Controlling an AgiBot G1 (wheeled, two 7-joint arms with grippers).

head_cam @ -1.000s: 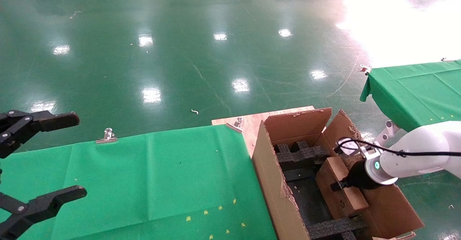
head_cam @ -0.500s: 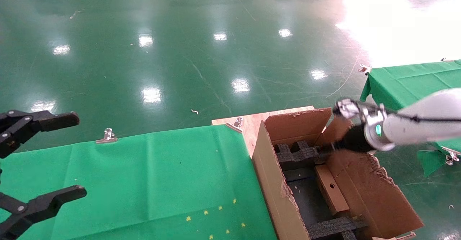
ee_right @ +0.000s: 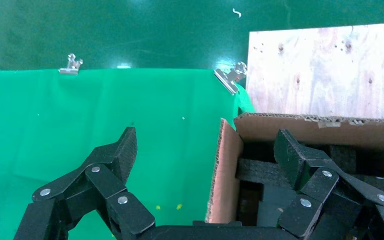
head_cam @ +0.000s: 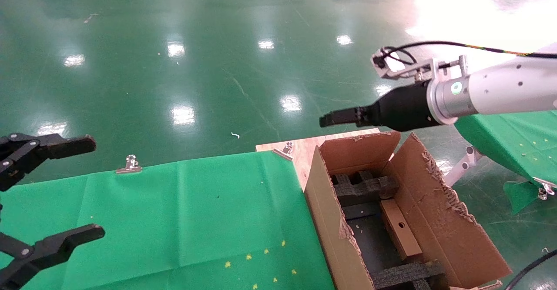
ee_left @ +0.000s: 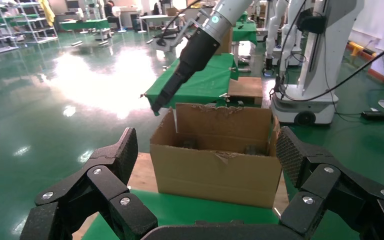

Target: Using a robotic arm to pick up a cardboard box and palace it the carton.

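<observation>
The large brown carton [head_cam: 326, 220] with ragged flaps stands at the right end of the green table, with black foam inserts [head_cam: 365, 188] inside. The small flat cardboard box [head_cam: 400, 231], with a round hole, lies inside the carton against its right wall. My right gripper [head_cam: 330, 118], on the white arm, hovers open and empty above the carton's far left corner. In the right wrist view the right gripper [ee_right: 206, 137] looks down on the carton's wall [ee_right: 225, 175]. My left gripper [head_cam: 93, 187] is open and parked at the far left. In the left wrist view the left gripper [ee_left: 207, 145] faces the carton [ee_left: 212, 170].
A green cloth [head_cam: 174, 220] covers the table, held by metal clips [head_cam: 129, 164]. A bare plywood board [head_cam: 304, 148] lies behind the carton. A second green table [head_cam: 513, 133] stands at the right. Another robot's base [ee_left: 310, 75] stands beyond the carton.
My right gripper let go of the cardboard box inside the carton, then rose out and moved up and away. The box now lies in the carton. The left arm has not moved.
</observation>
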